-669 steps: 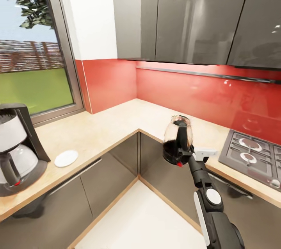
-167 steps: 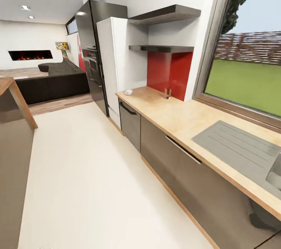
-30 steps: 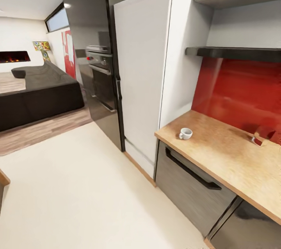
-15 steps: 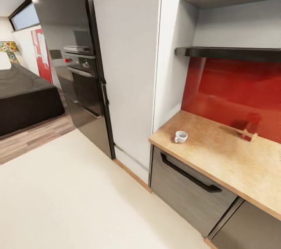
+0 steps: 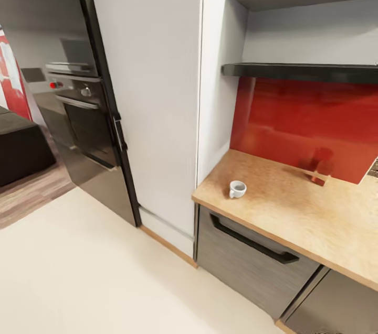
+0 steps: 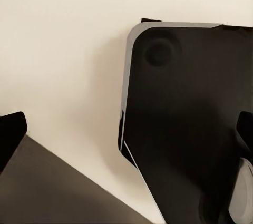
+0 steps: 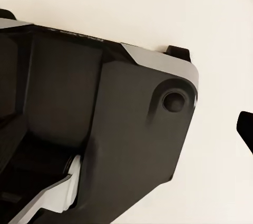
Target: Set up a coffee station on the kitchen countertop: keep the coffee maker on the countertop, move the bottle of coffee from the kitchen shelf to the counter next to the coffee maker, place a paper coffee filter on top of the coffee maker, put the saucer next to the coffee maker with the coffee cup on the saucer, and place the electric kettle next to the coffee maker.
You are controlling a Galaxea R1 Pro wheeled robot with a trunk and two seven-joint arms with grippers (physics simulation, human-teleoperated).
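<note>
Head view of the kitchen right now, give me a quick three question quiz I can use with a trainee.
1. True or false: the coffee cup sits on a saucer.
2. What hangs directly above the red wall panel? A) the kitchen shelf B) a window C) a gas hob
3. Fill in: the cup stands near the end of the kitchen countertop closest to the tall ____ cabinet.

Key: 1 false, it stands on the bare worktop. 2 A. 3 white.
</note>
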